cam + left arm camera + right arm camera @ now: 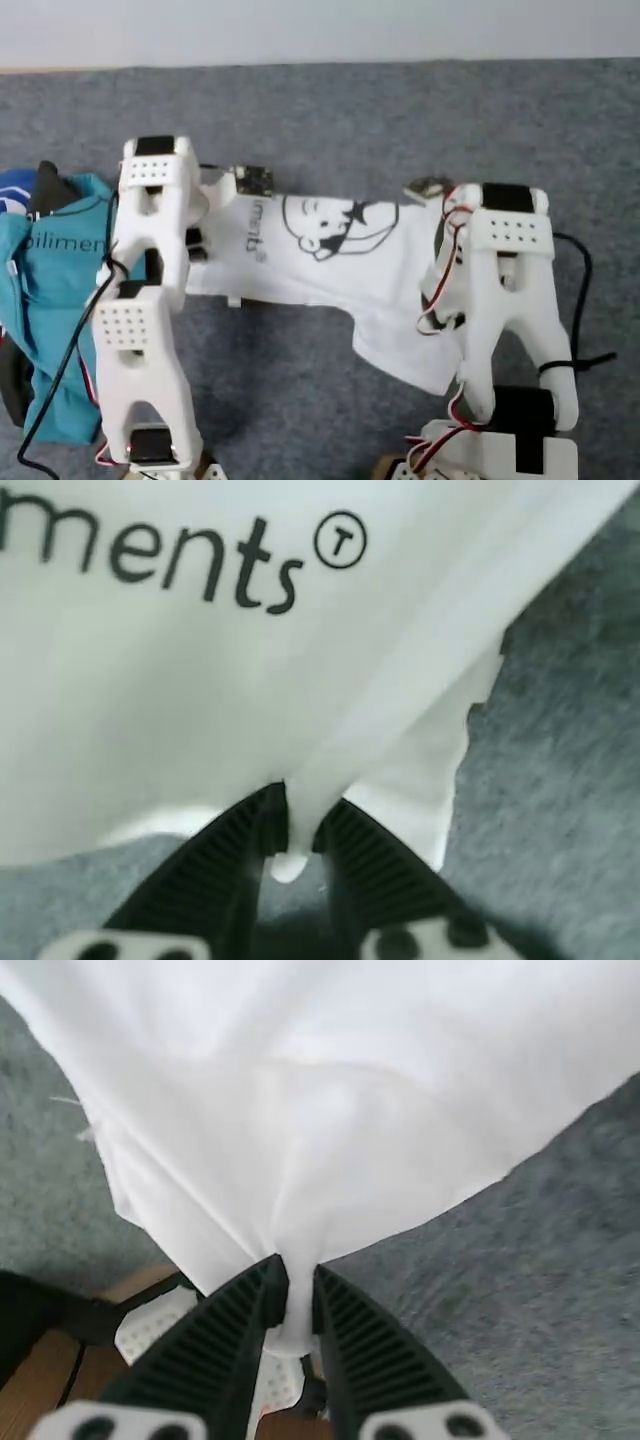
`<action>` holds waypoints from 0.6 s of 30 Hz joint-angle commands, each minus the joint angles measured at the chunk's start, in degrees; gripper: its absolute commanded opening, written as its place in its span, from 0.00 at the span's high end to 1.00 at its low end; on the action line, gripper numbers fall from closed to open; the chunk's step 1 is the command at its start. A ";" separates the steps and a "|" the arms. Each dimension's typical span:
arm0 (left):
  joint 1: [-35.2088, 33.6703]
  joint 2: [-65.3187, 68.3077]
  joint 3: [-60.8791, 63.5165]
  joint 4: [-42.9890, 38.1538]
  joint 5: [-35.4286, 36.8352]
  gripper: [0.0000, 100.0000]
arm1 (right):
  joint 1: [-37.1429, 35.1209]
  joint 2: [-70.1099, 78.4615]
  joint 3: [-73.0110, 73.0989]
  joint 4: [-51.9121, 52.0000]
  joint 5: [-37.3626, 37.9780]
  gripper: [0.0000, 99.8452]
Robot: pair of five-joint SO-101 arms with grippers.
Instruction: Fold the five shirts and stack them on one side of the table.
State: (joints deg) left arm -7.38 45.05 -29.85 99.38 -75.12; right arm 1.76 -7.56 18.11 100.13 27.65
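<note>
Left wrist view, left fingers (240, 845) pinching a fold of white shirt (180, 680); right wrist view, right fingers (235, 1325) pinching its bunched edge

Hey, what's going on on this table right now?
Two robot arms hold one white printed shirt between them across the grey table. The left arm has its jaws shut on the edge near the lettering. The right arm has its jaws shut on a bunched edge at the other end. The shirt is folded in half lengthwise. A teal shirt lies crumpled beside the left arm.
</note>
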 commanded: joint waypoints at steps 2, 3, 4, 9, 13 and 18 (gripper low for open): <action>-1.85 0.18 -0.22 -1.14 2.46 0.94 | -0.22 -2.24 1.67 -0.22 -0.44 0.99; -1.85 0.09 -0.22 -1.58 3.60 0.92 | -0.48 -2.15 1.76 -0.13 -0.44 0.98; -1.76 -0.09 -0.31 -2.20 5.27 0.91 | -0.84 -2.15 1.76 0.31 -0.44 0.96; -1.76 -0.09 -5.58 -3.08 9.32 0.88 | -1.45 -2.77 0.09 1.98 -2.99 0.72; -1.49 0.09 -13.41 -1.23 11.34 0.86 | -1.45 -2.59 -3.87 1.98 -2.90 0.69; 0.09 0.44 -20.35 -0.18 13.71 0.86 | -1.80 -2.07 -6.95 0.92 -2.90 0.69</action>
State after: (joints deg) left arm -8.35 45.93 -45.93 98.42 -63.34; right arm 1.05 -7.56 15.03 100.13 25.36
